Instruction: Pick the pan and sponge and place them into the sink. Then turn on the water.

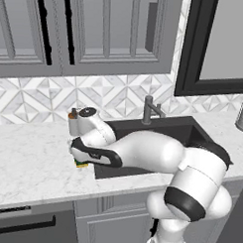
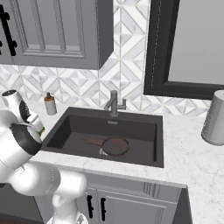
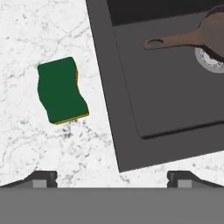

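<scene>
One sponge [image 3: 61,90], green on top with a yellow underside, lies flat on the white marble worktop [image 3: 39,144], just beside the left edge of the sink [image 3: 127,131] and not touching it. The gripper [image 3: 112,177] hangs over this part of the worktop with its two fingertips spread wide apart and nothing between them; the sponge is apart from both tips. In the left base view the hand is low over the worktop, at the left edge of the sink. The pan [image 2: 114,145] sits inside the dark basin, near the round metal drain [image 3: 211,59], with its long handle pointing toward the left wall of the sink. The grey faucet [image 2: 114,104] stands at the back edge of the sink, and a soap dispenser [image 2: 50,104] stands on the worktop near the back left corner.
</scene>
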